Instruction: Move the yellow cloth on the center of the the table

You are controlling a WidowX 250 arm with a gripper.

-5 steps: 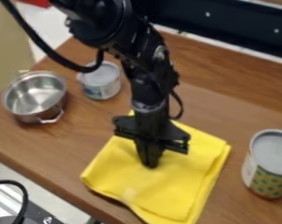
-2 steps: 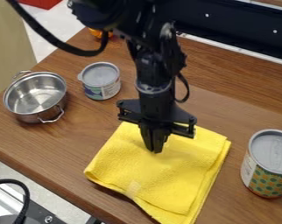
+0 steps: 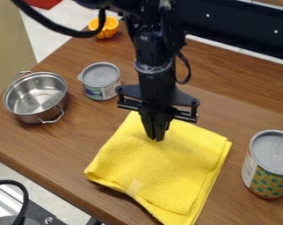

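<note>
The black two-finger gripper (image 3: 156,138) points straight down over the far part of the folded yellow cloth (image 3: 167,169). Its two fingers are close together, with no gap that I can see, and it looks like they have hold of nothing. I can't tell if the tips touch the cloth.

The gripper has gone back and up, away from the middle of the cloth to near its far corner. The cloth has not come along with it. Only its left corner has slid a tiny bit. So I think the gripper has let the cloth be, and the job may be all or nearly done.

The cloth lies flat on the brown wooden table (image 3: 88,140), from around the middle down to the front edge. It is a bit near that edge, so it may need a small push back. It is soft and bumpy, with layers along its right side and a small pale patch near the front.

A short grey-topped can (image 3: 101,81) and a shiny metal pot (image 3: 35,96) are to the left. An orange fruit (image 3: 106,27) is by the far left corner. A bigger can with green and orange dots (image 3: 268,165) is on the right.
</note>
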